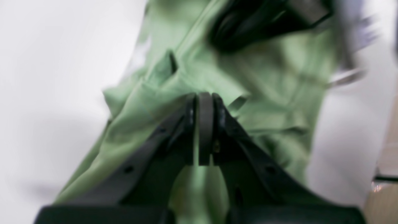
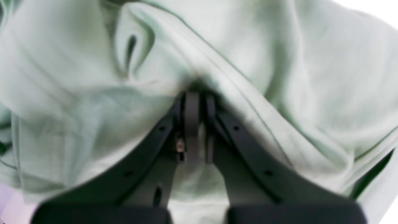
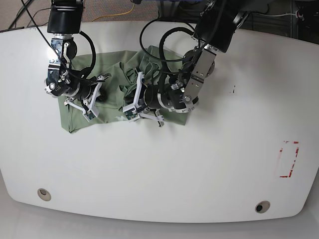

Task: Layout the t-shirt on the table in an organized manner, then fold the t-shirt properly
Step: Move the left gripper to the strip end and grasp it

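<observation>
Left wrist view: my left fingers [image 1: 204, 102] were pressed together, holding nothing, above the t-shirt [image 1: 192, 77].

Right wrist view: my right fingers [image 2: 196, 101] were closed on a ridge of the t-shirt [image 2: 93, 93], which filled the view.

Base view: the t-shirt [image 3: 112, 82] lay bunched on the tabletop [image 3: 199, 164] toward the far left, both arms reaching over it, well apart from the red tape outline [image 3: 288, 159].

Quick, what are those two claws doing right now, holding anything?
Left gripper: closed, fingers empty above the pale sage-green cotton t-shirt.
Right gripper: closed, pinching a fold of the same shirt.
</observation>
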Robot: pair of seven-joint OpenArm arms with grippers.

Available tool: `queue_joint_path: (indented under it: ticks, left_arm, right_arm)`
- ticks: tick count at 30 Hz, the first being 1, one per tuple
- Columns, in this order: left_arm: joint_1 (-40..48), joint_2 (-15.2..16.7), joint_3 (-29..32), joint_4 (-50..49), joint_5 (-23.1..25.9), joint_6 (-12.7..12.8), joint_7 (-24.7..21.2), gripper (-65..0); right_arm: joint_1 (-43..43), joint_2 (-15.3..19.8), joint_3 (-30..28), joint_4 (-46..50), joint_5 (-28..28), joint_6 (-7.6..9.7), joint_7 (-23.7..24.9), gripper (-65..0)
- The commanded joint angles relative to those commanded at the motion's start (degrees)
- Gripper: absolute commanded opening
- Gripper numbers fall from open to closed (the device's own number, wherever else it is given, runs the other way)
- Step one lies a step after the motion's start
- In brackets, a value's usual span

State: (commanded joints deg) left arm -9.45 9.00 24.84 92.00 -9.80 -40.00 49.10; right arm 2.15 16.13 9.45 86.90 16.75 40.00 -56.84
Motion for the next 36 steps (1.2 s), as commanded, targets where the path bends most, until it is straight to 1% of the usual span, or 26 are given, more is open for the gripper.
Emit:
queue_joint_path:
  ticks: [2,4,7,8,12,16,18,24,28,36]
  left_arm:
    - [1.14,0.0,-0.44,2.37,0.18,0.0,1.58,-65.0]
    - [2.02,-0.87,-0.97,4.22,0.09,0.0,2.37,-65.0]
    - [4.04,-3.68,-1.93,5.98,0.09,0.0,2.46,-65.0]
    - [5.1,-5.53,-2.9,6.33,0.0,0.0,2.46,-65.0]
    - [7.47,-9.13,-6.07,6.59,0.0,0.0,2.46,-65.0]
    - [9.41,-12.12,-9.93,6.42,0.0,0.0,2.46,-65.0]
    - [9.58,-12.91,-12.04,6.15,0.0,0.0,2.46,-65.0]
    - [9.85,-13.18,-16.09,2.81,0.0,0.0,2.46,-65.0]
    - [9.67,-13.18,-16.35,0.26,0.0,0.0,2.37,-65.0]
    - [8.7,-13.18,-16.53,-5.1,0.18,0.0,2.37,-65.0]
  right_arm:
    - [0.0,0.0,0.0,0.0,0.0,0.0,0.0,-62.3]
    - [0.0,0.0,0.0,0.0,0.09,0.0,0.0,-62.3]
    - [0.0,0.0,0.0,0.0,0.09,0.0,0.0,-62.3]
    - [0.0,0.0,0.0,0.0,0.09,0.0,0.0,-62.3]
    - [0.0,0.0,0.0,0.0,0.09,0.0,0.0,-62.3]
    - [0.0,0.0,0.0,0.0,0.09,0.0,0.0,-62.3]
    - [0.0,0.0,0.0,0.0,0.09,0.0,0.0,-62.3]
    - [0.0,0.0,0.0,0.0,0.09,0.0,0.0,-62.3]
    - [0.0,-0.79,0.0,0.0,0.0,0.0,0.0,-62.3]
    - [0.0,-1.05,0.0,0.0,0.09,0.0,0.0,-62.3]
